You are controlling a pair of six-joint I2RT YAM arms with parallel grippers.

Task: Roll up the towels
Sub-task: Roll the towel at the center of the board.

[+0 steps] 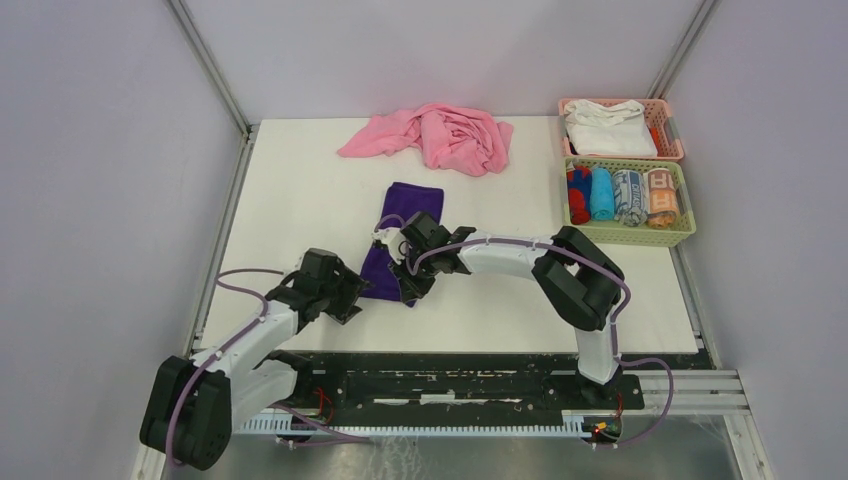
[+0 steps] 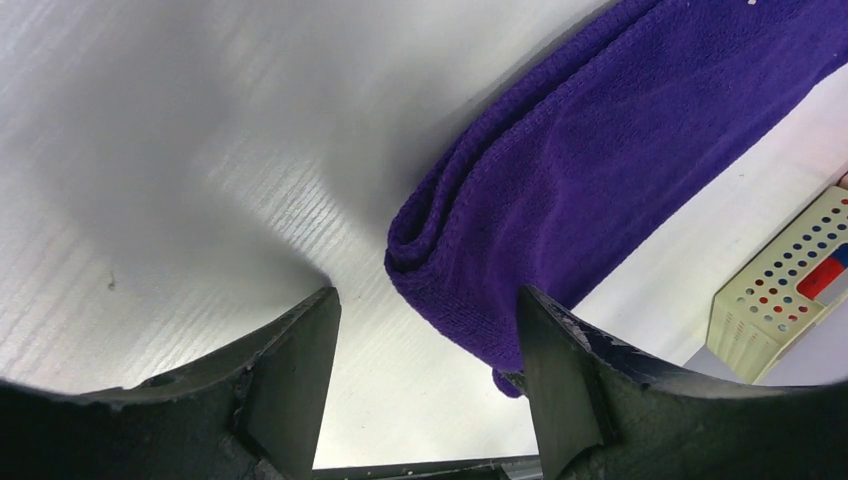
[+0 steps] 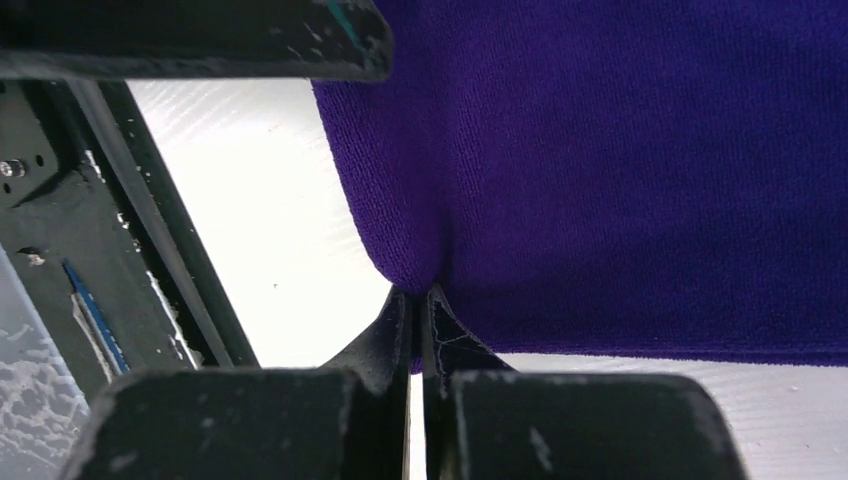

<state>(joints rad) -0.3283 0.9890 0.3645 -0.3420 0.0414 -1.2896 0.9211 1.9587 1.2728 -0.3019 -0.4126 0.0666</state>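
Left gripper [image 2: 425,300]: its fingers are standing wide apart with nothing between them, hovering low over the white table [image 1: 290,190] just beside the near left corner of the towel. I cannot tell whether the finger at the lower right of its wrist view is touching the cloth.
Right gripper [image 3: 420,295]: its fingertips are pressing together on a fold at the towel's near edge, pinching the cloth.
Purple towel [image 1: 408,208]: it is lying folded into a long strip at the middle of the overhead frame, running from centre down toward both grippers, with its near end doubled over in layers.
Pink towel [image 1: 440,135]: it is sitting crumpled at the top centre of the frame, well apart from the arms.
Green basket [image 1: 625,236]: it is resting at the right edge of the table, holding a row of rolled towels [image 1: 628,195].
Pink basket [image 1: 668,112]: it is sitting just above the green one, holding a white cloth [image 1: 605,132].
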